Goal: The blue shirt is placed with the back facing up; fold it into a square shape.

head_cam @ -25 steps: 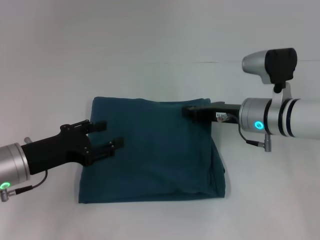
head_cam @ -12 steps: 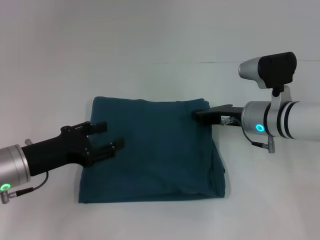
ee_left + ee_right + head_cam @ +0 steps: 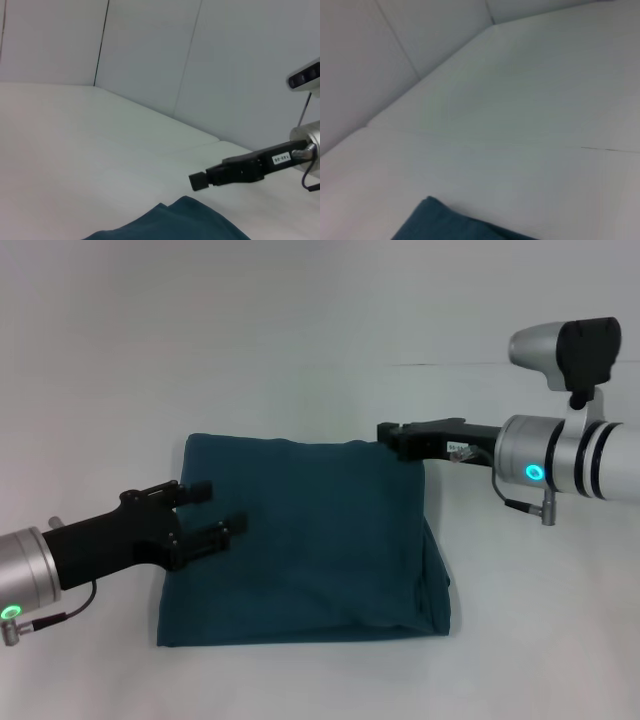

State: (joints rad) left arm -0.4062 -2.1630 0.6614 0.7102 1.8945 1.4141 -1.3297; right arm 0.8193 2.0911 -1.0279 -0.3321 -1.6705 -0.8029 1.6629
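Beneath both tools, folded blue shirt (image 3: 305, 540)

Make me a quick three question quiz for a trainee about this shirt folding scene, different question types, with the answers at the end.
1. True or false: the blue shirt lies flat and fully spread, sleeves out.
2. Multiple choice: where is the right end effector? A. pressed on the shirt's middle. B. at the shirt's far right corner. C. parked off the table.
3. Fill in: the left end effector hangs over the shirt's ____ side, fingers open.

Key
1. False. It is folded into a rough square, with layered edges showing on its right side.
2. B. The left wrist view shows it just above that corner.
3. Left.
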